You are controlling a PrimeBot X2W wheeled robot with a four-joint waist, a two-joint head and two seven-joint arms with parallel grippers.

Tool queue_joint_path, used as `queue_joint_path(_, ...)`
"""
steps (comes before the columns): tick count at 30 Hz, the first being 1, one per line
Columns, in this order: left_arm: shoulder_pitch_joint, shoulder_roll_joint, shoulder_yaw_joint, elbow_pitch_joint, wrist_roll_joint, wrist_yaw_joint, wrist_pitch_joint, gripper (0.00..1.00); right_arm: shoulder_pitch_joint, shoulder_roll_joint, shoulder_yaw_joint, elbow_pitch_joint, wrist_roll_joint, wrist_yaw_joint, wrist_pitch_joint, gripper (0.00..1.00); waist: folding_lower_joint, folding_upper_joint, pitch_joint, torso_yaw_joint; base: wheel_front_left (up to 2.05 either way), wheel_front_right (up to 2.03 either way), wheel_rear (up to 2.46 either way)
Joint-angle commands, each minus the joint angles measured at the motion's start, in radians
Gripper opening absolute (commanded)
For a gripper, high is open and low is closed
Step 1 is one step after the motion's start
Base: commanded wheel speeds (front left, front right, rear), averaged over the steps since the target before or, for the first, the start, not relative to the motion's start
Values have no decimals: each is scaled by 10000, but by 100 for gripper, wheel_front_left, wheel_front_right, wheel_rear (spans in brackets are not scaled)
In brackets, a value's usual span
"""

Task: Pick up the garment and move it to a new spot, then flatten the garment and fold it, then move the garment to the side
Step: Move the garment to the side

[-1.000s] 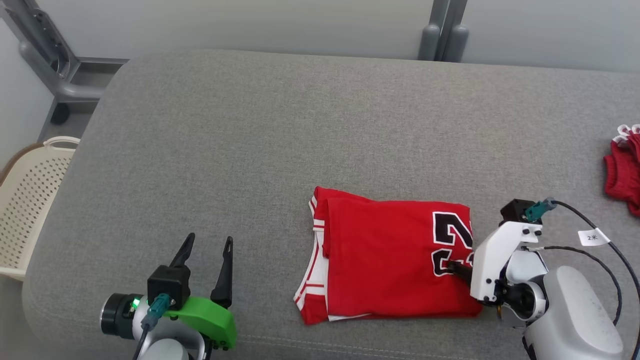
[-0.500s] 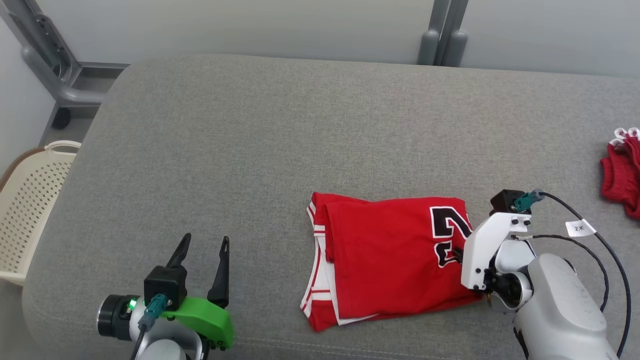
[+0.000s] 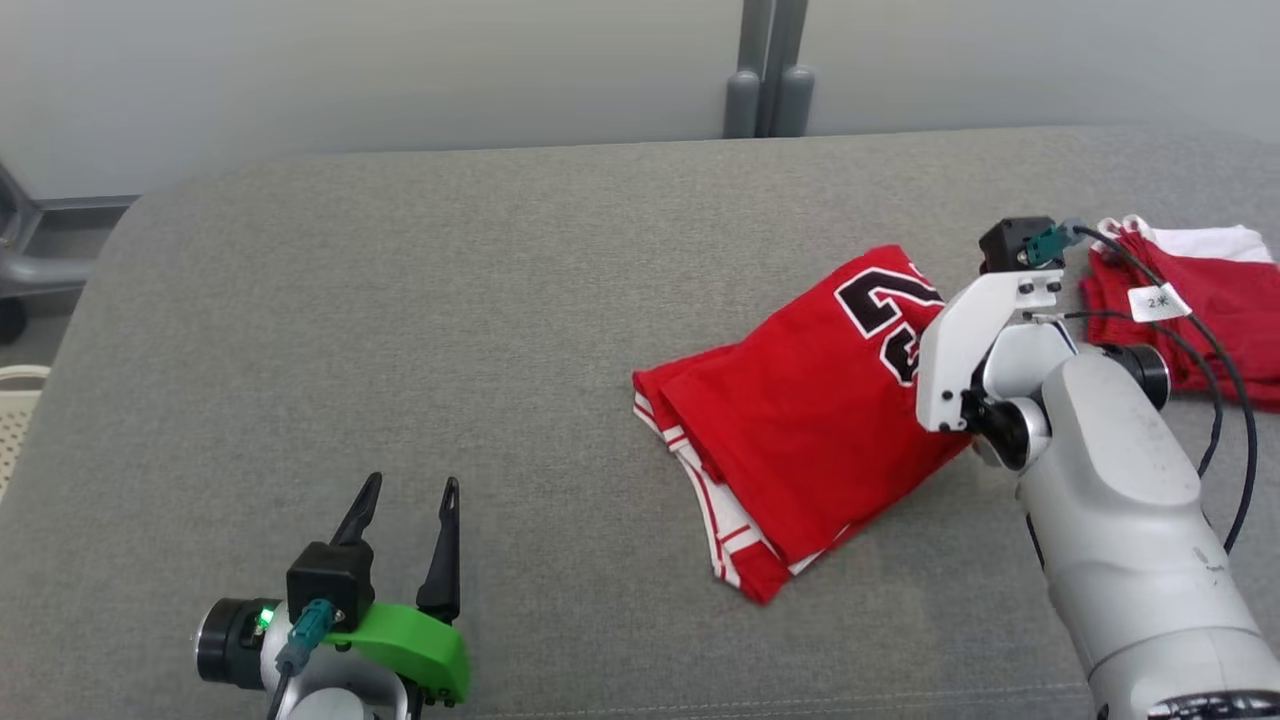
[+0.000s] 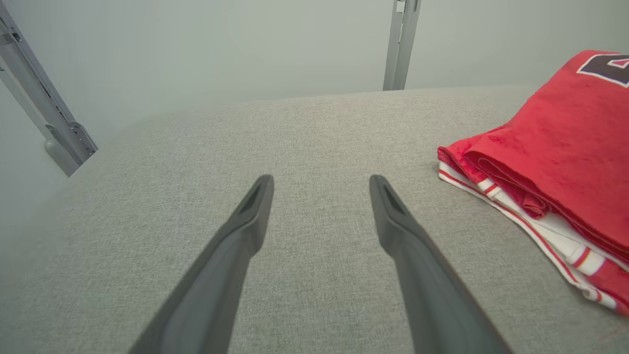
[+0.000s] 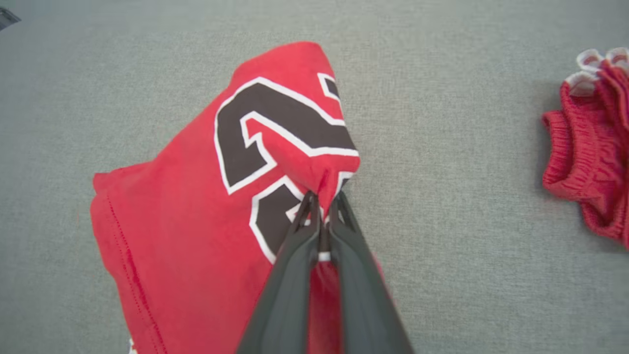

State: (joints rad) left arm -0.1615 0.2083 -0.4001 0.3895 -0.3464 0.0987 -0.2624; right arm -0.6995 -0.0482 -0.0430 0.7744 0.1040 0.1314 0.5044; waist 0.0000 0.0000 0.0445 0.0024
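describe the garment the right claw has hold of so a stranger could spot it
On the grey cushion, look right of centre for the folded red jersey, pinched by the right claw. Unlike the bunched red garment further right, it bears a big black, white-edged number.

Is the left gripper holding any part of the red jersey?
No, the left gripper stands open over the grey cushion, apart from the red jersey.

A pale grey-green wall runs behind the far edge of the grey fabric-covered cushion, split by a pair of upright grey metal posts. Off the cushion's left edge stand a grey metal frame and a perforated cream basket. The light is soft and even.
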Motion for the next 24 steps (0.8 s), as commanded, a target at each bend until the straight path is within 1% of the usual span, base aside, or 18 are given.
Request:
queue_joint_path(1,-133,-56,23,-92,169,4,-27,100,-421,-42,-101,308,-237,-15,-204,0,0,0,160,-752,0,0,0)
queue_joint_path(5,-259,-163,-73,-99,332,-142,-27,100,-1289,-42,-501,1009,-1038,-15,-600,0,0,0,283,-1159,0,0,0)
queue_joint_path(7,-281,-183,-96,-94,374,-185,-27,100,-1485,-41,-625,1141,-1190,-15,-710,0,0,0,327,-1252,0,0,0)
queue_joint_path(12,-475,-185,-243,-84,618,-367,-27,100,-2439,-38,-1712,1692,-1932,-15,-1247,0,0,0,677,-1628,0,0,0)
queue_joint_path(18,-856,-52,-463,-73,873,-521,-27,100,-3331,-25,-3288,2075,-2970,-13,-1662,0,0,0,1238,-1627,0,0,0)
queue_joint_path(24,-1206,86,-658,-260,1061,-580,104,100,-3916,-133,-4752,1874,-4077,-13,-1812,0,0,0,1877,-1438,0,0,0)
